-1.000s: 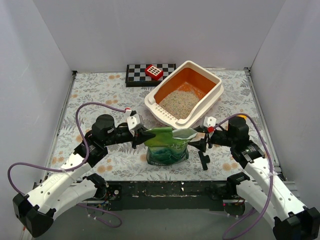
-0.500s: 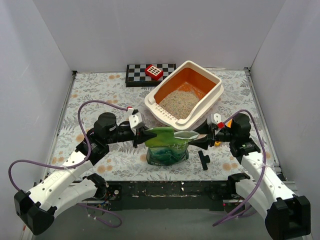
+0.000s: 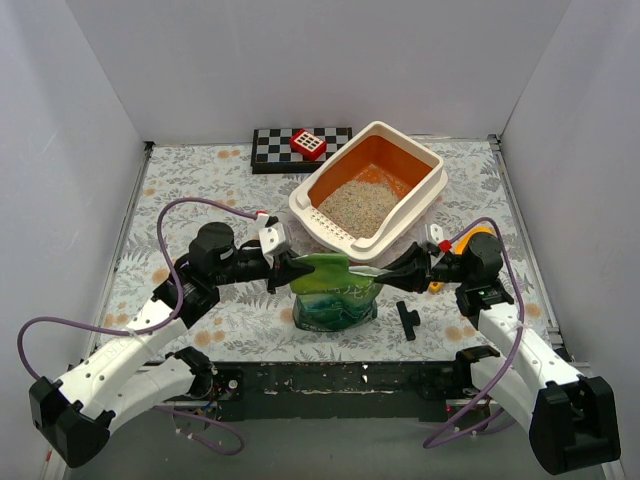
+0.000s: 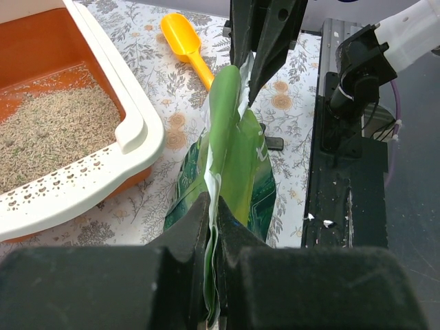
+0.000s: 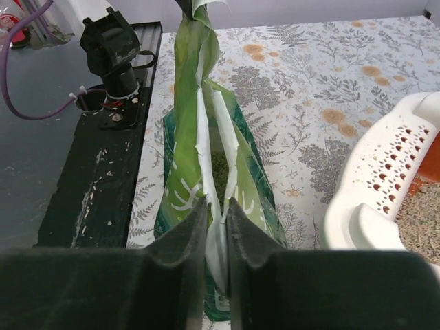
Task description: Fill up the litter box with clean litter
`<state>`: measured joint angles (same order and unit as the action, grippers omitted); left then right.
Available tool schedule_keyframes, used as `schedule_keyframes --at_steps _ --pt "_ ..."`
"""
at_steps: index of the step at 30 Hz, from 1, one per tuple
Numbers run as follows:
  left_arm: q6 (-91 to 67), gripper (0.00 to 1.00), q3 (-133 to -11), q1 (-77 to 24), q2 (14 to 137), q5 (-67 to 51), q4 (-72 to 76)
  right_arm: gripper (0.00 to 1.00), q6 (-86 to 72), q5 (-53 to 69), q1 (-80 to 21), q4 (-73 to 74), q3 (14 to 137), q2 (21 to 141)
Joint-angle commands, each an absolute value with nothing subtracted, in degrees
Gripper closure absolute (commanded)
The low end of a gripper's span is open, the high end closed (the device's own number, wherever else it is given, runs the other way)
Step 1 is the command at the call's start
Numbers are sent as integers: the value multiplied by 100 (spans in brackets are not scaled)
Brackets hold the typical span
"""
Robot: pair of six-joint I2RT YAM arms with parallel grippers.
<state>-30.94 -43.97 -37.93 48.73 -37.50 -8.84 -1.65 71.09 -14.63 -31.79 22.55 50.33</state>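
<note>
The litter box [image 3: 425,160] stands at the back centre, cream rim and orange walls, with clean litter [image 3: 358,205] on its floor. In front of it a green bag [image 3: 335,298] stands upright with its torn top open. My left gripper [image 3: 285,270] is shut on the bag's left top corner; in the left wrist view the gripper [image 4: 213,206] pinches the folded film of the bag [image 4: 237,151]. My right gripper [image 3: 392,272] is shut on the right top corner. In the right wrist view the gripper [image 5: 217,206] clamps the bag's [image 5: 185,158] white inner edge, with granules [image 5: 220,168] visible inside.
An orange scoop [image 4: 180,38] lies on the floral cloth to the right, partly behind the right arm [image 3: 480,262]. A small black T-shaped part [image 3: 406,318] lies beside the bag. A checkerboard [image 3: 275,150] with a red block [image 3: 308,144] sits at the back. The black table edge [image 5: 96,179] runs along the front.
My right gripper has turned at the bag's right top corner and closed on it. The left gripper has kept its hold on the left corner.
</note>
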Motion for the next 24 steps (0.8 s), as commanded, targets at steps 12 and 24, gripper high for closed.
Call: schedule_keyframes --at_steps 12,24 --pt "-3339 49 -4606 -3753 5037 -4209 -1002 99 -1449 6724 -1222 -4807 2021 5045" --pt "-4947 39 -3015 -3753 4482 -4043 1246 99 -1397 6873 -1143 -4324 2074 4667"
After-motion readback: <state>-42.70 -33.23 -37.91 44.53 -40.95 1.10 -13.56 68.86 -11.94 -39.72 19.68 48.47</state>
